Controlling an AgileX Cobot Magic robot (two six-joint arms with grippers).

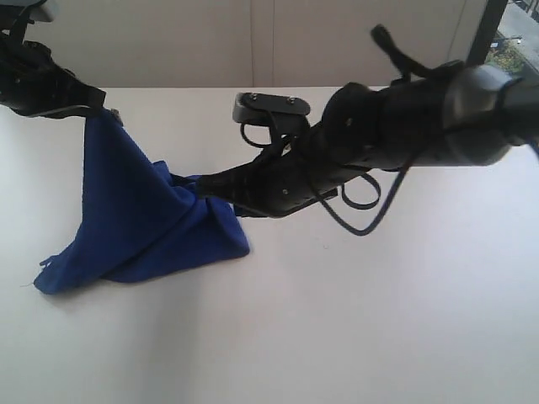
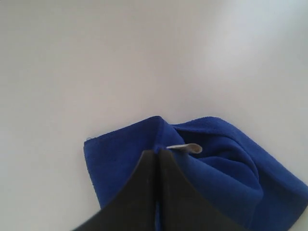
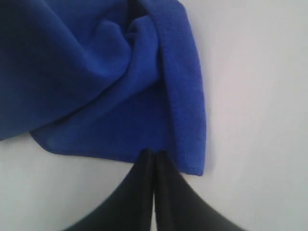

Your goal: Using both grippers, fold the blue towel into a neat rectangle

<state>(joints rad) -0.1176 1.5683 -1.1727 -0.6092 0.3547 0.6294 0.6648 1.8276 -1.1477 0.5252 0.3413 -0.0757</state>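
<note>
The blue towel hangs in a slanted drape from my left gripper at the far left down to the table, where its lower part lies bunched. In the left wrist view the left gripper is shut on a fold of the towel, right beside its small white tag. My right gripper reaches across the middle and is shut but empty above the towel's right side. Seen from the right wrist, the right gripper is above the hem of the towel near a corner.
The white table runs wide to the right and front of the towel. A pale wall stands behind it. The right arm spans the upper middle, with a loose cable loop hanging under it.
</note>
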